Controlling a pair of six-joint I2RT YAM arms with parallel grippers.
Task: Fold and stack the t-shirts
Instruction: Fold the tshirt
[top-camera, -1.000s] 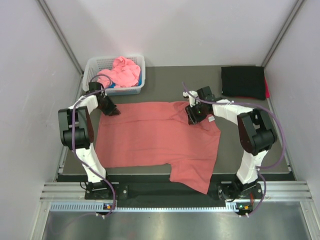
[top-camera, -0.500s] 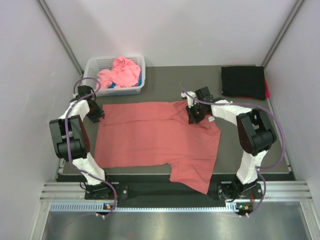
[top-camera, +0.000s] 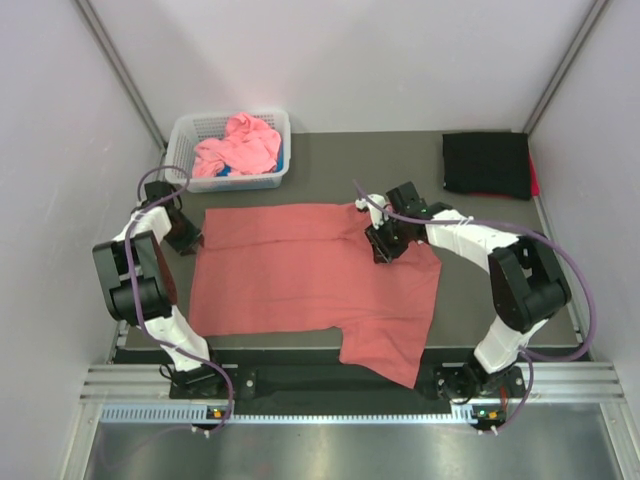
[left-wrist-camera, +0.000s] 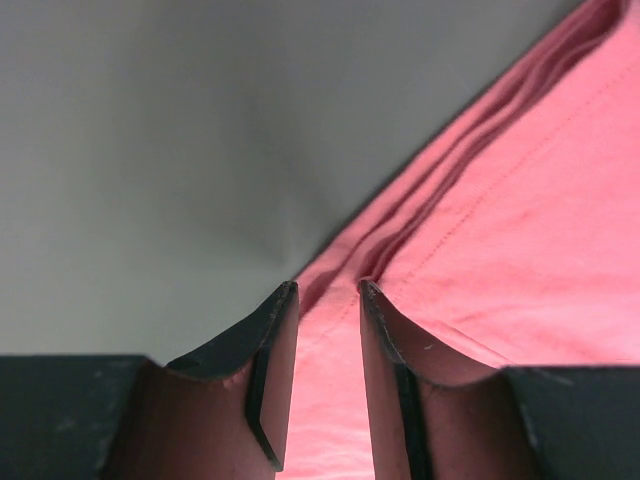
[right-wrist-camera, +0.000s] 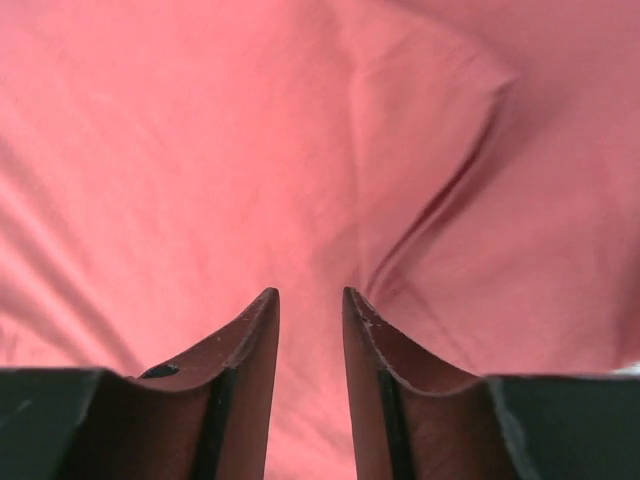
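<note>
We are seeing the salmon-red t-shirt (top-camera: 310, 275) lying spread on the dark surface (top-camera: 470, 290). The left fingers (left-wrist-camera: 275, 330) are parted just over its far-left edge; the right fingers (right-wrist-camera: 258, 330) are nearly closed, pinching a fold beside the collar.

Both arms, the left arm (top-camera: 140, 270) and the right arm (top-camera: 500, 265), have white links joined by bulky black joint housings. A purple cable (top-camera: 560, 262) loops along each. The fingers (left-wrist-camera: 255, 365) are black, tapering to narrow curved tips.
</note>
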